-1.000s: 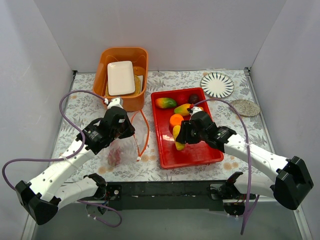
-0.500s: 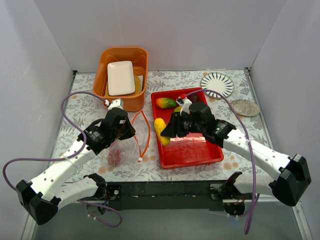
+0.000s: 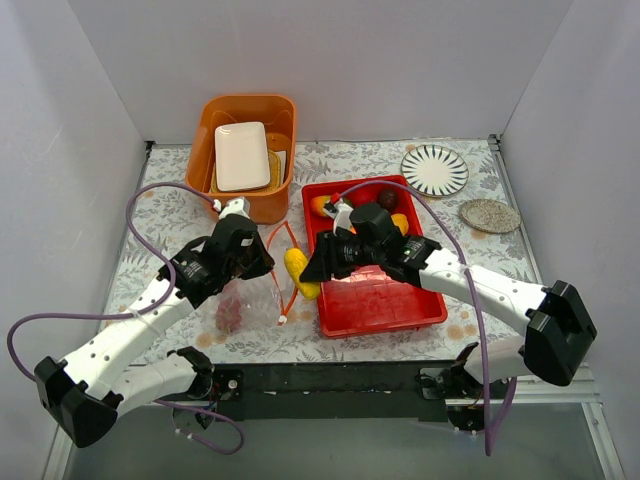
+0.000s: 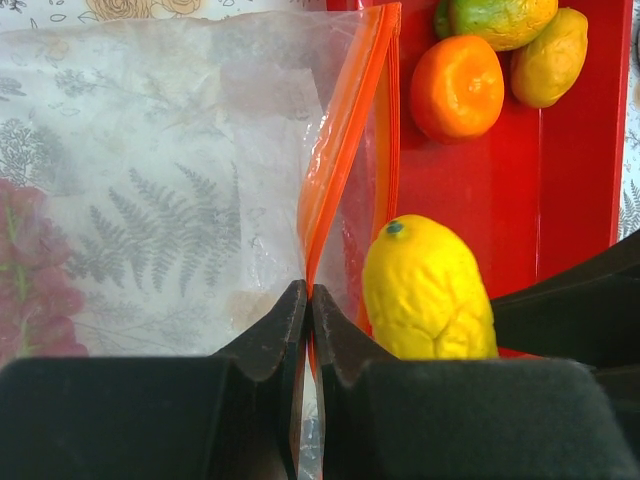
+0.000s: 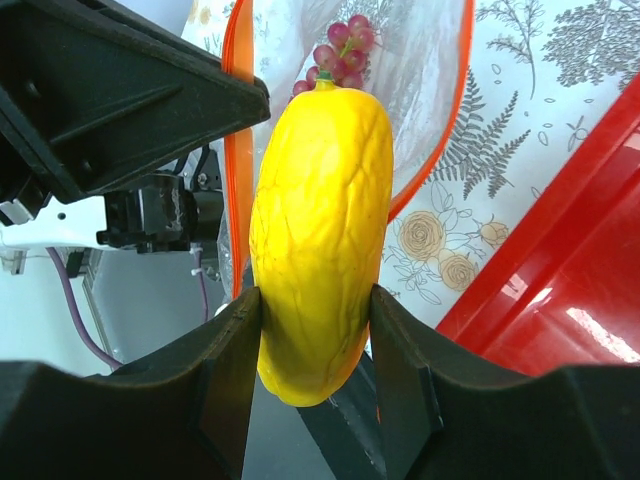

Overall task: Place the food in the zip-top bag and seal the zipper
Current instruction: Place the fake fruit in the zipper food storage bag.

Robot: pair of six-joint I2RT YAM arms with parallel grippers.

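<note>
light: bright, even; shadows: soft; glare: red tray (image 5: 545,300); focus: sharp

**A robot test cell in a lab**

Plain pale panels (image 3: 330,60) box in a small flower-patterned worktop (image 3: 180,200). A white left arm (image 3: 130,330) and right arm (image 3: 480,285) are bolted to a black rail (image 3: 330,380), trailing purple cables (image 3: 150,195). The fruits (image 3: 300,272) are toys.
</note>
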